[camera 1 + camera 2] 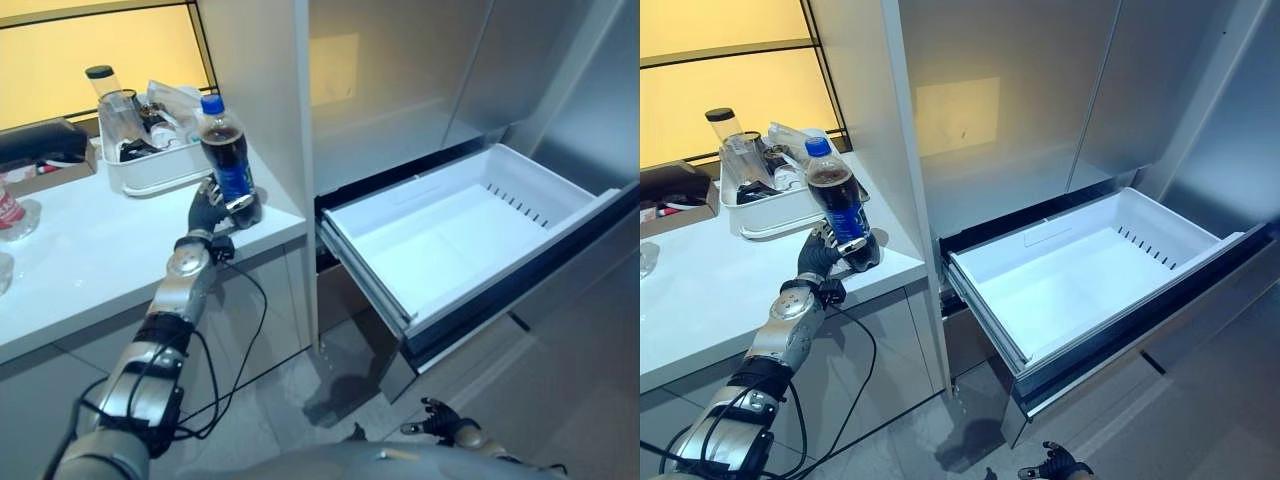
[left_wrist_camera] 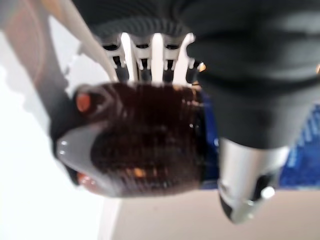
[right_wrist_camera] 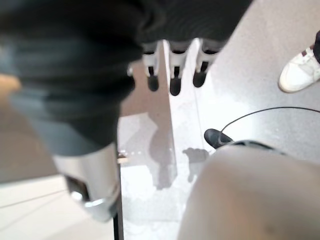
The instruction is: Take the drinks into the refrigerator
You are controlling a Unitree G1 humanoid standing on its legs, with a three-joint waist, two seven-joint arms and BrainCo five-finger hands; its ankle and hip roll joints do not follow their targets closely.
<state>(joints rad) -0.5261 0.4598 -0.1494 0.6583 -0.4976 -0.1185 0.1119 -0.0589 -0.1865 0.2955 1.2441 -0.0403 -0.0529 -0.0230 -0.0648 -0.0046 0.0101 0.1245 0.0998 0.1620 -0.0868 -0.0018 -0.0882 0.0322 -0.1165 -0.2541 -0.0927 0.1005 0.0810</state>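
Left hand [image 1: 210, 208] open around bottle [image 1: 228, 160] — upright, cap up, tabletop's [image 1: 100, 250] right corner; right hand [image 3: 172, 70] fingers relaxed over floor — shoe [image 3: 300, 72] there.

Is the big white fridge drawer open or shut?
Open. The drawer is pulled far out from the refrigerator, and you can see its bare white bottom with nothing inside.

A dark cola bottle [image 1: 228, 165] with a blue cap and blue label stands upright at the white counter's [image 1: 100, 250] front corner.
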